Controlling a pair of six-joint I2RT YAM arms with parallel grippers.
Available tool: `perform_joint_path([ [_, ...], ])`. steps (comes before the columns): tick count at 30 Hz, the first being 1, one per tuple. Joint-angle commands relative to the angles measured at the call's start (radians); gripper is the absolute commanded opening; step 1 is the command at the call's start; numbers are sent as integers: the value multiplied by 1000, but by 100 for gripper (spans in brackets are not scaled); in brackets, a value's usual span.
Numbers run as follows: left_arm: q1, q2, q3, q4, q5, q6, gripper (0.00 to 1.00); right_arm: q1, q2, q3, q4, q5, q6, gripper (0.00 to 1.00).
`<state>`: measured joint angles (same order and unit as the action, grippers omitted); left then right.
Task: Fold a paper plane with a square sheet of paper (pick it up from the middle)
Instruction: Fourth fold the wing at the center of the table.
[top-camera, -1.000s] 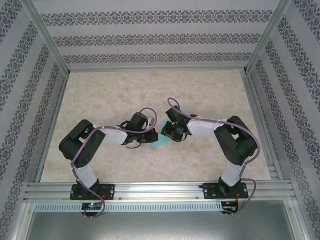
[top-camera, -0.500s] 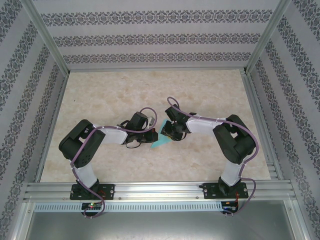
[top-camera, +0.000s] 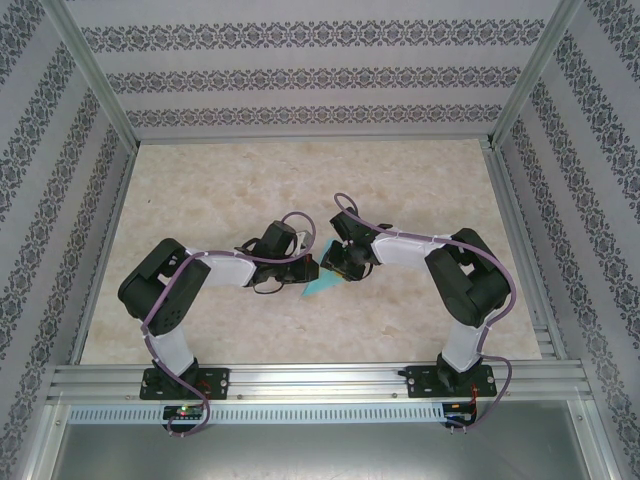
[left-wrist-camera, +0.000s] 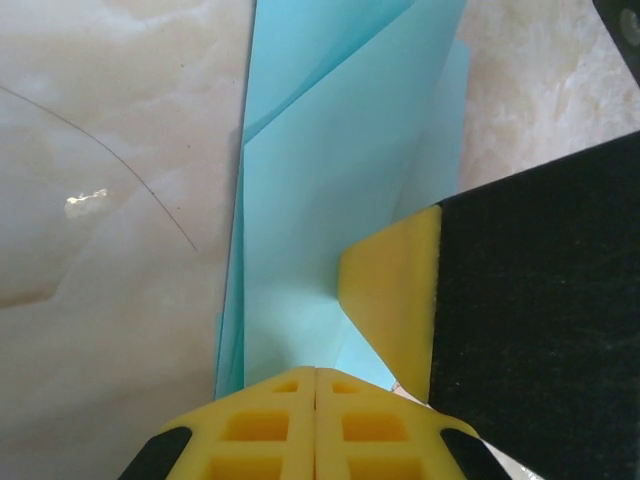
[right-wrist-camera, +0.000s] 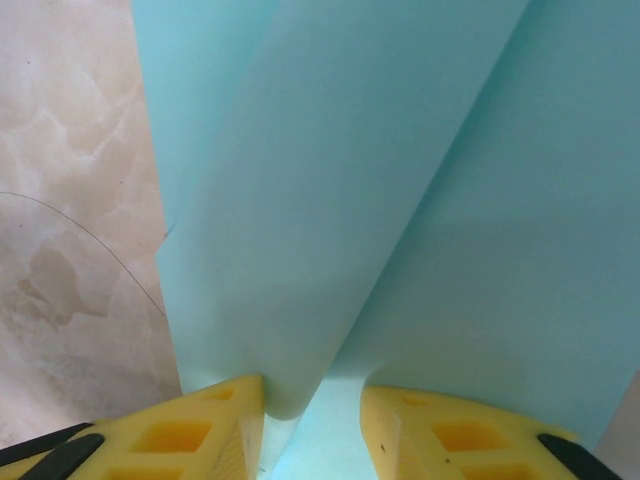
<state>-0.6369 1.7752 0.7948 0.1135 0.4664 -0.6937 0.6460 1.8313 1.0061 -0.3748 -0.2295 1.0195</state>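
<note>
The square sheet of paper (top-camera: 320, 287) is turquoise and folded into creased, layered flaps, lying mid-table between the two grippers. My left gripper (top-camera: 308, 270) is shut, its yellow tips (left-wrist-camera: 316, 372) pressed together and resting at the near end of the paper (left-wrist-camera: 320, 200); I see nothing between them. My right gripper (top-camera: 337, 268) stands open (right-wrist-camera: 312, 400) over the paper (right-wrist-camera: 400, 180), with a curled flap rising between its fingers and leaning on the left one. One right finger (left-wrist-camera: 395, 290) also touches the paper in the left wrist view.
The tabletop (top-camera: 220, 180) is pale marble-patterned, with an aluminium frame rail (top-camera: 320, 378) along the near edge and patterned walls on three sides. Both arms bend inward and nearly meet at the centre.
The right gripper has stayed in place over the paper and its jaws have widened a little. The left arm has moved up slightly.
</note>
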Motion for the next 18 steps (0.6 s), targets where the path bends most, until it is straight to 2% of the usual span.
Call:
perform_joint_path([
  [1, -8, 25, 29, 10, 4, -9, 7, 9, 149, -82, -72, 75, -11, 36],
  [13, -7, 44, 43, -70, -48, 16, 5, 10, 147, -91, -63, 76, 2, 33],
  [18, -8, 49, 37, -114, -61, 24, 3, 7, 49, -104, 8, 53, -15, 37],
])
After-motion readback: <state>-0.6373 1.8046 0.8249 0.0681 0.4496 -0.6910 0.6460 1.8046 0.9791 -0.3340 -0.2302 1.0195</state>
